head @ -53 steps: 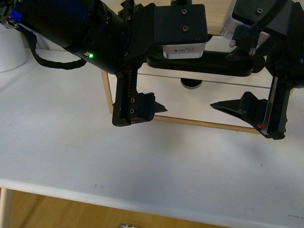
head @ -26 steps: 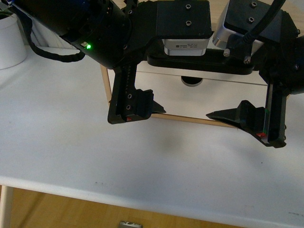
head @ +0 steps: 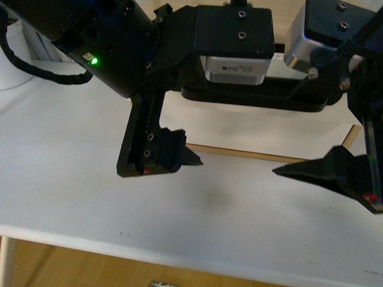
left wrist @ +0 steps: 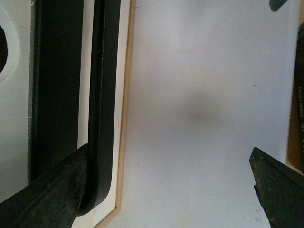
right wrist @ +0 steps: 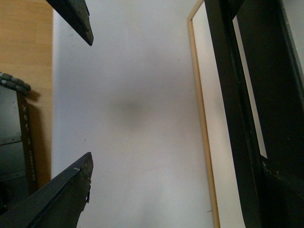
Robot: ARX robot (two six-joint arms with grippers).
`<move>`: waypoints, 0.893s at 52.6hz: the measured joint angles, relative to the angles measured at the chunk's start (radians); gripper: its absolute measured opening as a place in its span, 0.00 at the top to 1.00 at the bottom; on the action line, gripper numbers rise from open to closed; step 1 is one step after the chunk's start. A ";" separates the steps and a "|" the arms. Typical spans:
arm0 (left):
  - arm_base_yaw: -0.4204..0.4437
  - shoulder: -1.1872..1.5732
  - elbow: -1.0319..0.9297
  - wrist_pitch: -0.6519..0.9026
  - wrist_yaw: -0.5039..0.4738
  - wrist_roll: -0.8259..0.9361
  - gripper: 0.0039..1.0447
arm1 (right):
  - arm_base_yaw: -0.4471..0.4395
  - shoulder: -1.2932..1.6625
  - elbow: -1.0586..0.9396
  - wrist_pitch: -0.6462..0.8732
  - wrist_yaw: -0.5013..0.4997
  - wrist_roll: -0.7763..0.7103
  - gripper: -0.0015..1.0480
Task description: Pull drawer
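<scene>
The drawer (head: 257, 128) has a white front with a light wood edge (head: 239, 152). Its long black bar handle (head: 257, 95) runs under both arms. The left gripper (left wrist: 168, 159) is open. One of its fingers (left wrist: 47, 194) slips behind the handle (left wrist: 107, 95) by the rounded end. Its other finger (head: 158, 152) hangs over the table. The notch (left wrist: 4, 52) shows only in the left wrist view. The right gripper (right wrist: 175, 161) is open too. One finger (right wrist: 57, 199) is over the table, and a dark finger shape (right wrist: 282, 192) overlaps the handle (right wrist: 223, 95).
The white table (head: 90, 191) spreads in front of the drawer, its near edge (head: 179, 239) low in the front view. A white cylinder (head: 9, 72) stands at the back left. The robot's dark base (right wrist: 19, 142) and wood floor (right wrist: 23, 38) lie beyond that edge.
The black handle has come nearer and lower in the front view and now covers the notch. Both arms drew back toward me, and their near fingers dropped and spread apart.
</scene>
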 joint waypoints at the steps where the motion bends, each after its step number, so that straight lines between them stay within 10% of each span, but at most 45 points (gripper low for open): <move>1: -0.002 -0.003 -0.002 -0.006 -0.001 0.000 0.05 | 0.001 -0.008 -0.003 -0.014 -0.003 -0.004 0.09; 18: -0.042 -0.090 -0.068 -0.094 -0.037 -0.005 0.05 | 0.013 -0.110 -0.058 -0.144 -0.013 -0.056 0.09; 47: -0.069 -0.346 -0.212 0.230 -0.067 -0.165 0.05 | -0.058 -0.397 -0.150 0.077 -0.078 0.229 0.09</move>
